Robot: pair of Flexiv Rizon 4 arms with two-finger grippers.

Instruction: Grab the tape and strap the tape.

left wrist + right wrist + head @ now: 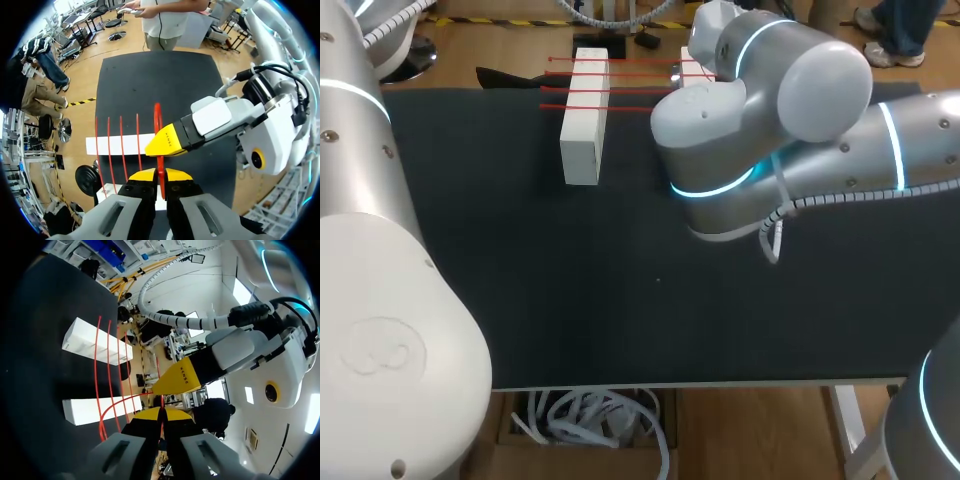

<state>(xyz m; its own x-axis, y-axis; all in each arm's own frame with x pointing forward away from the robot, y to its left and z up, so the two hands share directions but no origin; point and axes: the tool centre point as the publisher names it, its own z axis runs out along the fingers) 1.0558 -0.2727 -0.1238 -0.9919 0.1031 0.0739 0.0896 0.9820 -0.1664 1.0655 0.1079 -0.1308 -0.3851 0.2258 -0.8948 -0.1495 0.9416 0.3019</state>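
Black table [620, 300], tape [157, 120] pinched, wrist views only

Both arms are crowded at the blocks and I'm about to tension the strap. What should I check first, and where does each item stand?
1. Left tool shut on the red tape: ok.
2. Right tool shut on the same tape: ok.
3. Clearance between the two tools: not ok, their yellow tips sit very close together.
4. Other straps lying across both white blocks: ok.
5. Blocks flat on the table: ok.
6. Where the held tape's end is fixed: cannot tell.
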